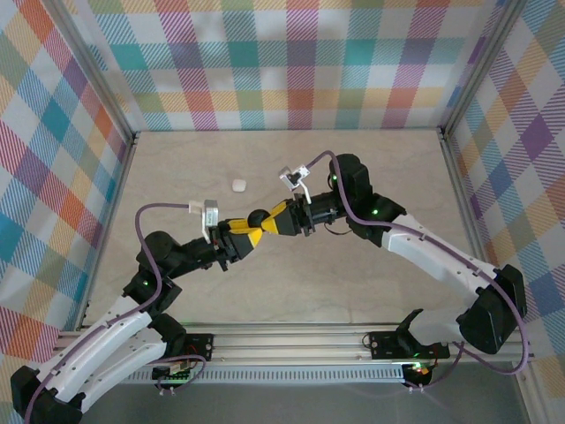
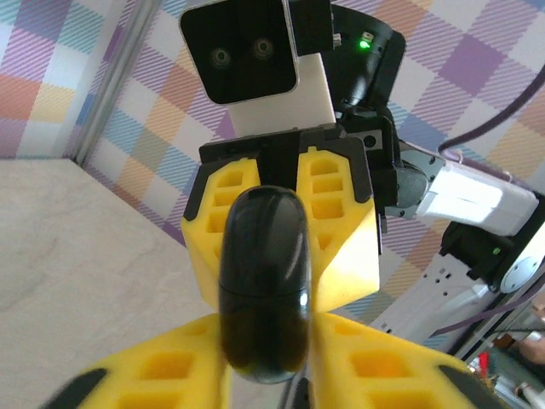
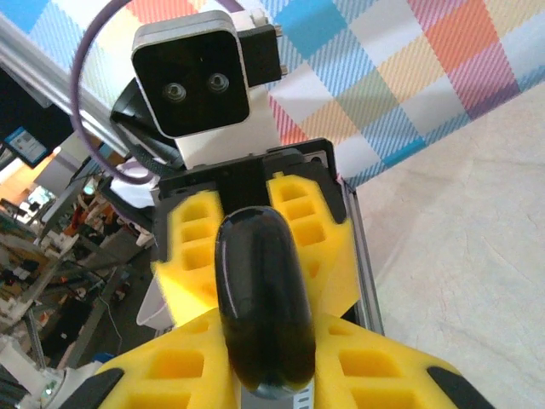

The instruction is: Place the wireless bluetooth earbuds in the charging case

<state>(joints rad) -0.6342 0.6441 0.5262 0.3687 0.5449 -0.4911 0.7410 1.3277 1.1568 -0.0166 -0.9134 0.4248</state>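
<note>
While the arms meet above mid-table, the left gripper (image 1: 248,232) and right gripper (image 1: 273,220) each pinch an end of the black case (image 1: 257,217), seemingly to steady it for opening or pass it across. A small white piece (image 1: 237,185) lies on the table (image 1: 371,177) beyond them.

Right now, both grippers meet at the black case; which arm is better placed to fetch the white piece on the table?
Left, probably. The white piece lies nearer the left gripper, left of the case; the right gripper would have to reach across.
</note>
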